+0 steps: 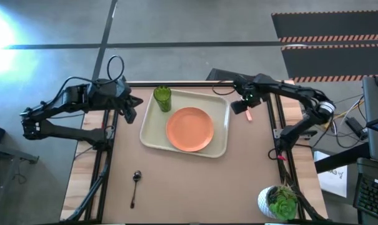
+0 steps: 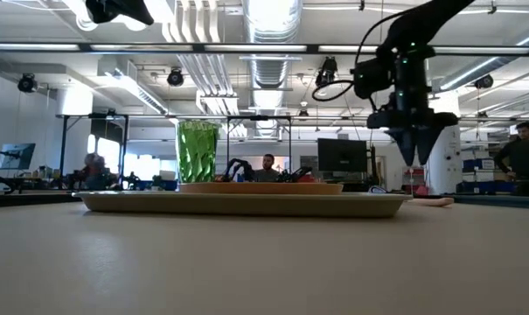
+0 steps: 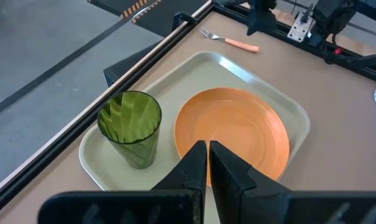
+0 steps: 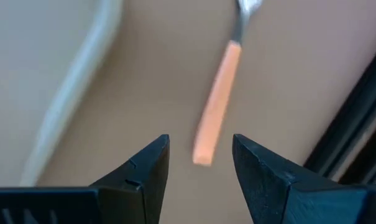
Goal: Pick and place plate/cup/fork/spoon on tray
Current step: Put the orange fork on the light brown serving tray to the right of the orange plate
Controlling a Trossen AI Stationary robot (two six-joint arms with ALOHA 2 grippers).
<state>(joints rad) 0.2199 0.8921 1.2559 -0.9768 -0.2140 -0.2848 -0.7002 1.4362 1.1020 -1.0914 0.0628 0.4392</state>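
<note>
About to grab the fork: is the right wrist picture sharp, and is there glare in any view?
Right wrist view: the fork is smeared and soft, while the right gripper fingers look crisp. High view: strong white glare in the upper left corner. Low view: bright ceiling lights, dim table.

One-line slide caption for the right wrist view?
Open right gripper poised above the fork lying on the table beside the tray.

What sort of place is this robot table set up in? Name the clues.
Probably an open-plan lab or workshop: exposed ceiling ducts and strip lights overhead, computer monitors on desks behind the table, people seated at workstations, and hazard-striped floor tape nearby.
</note>
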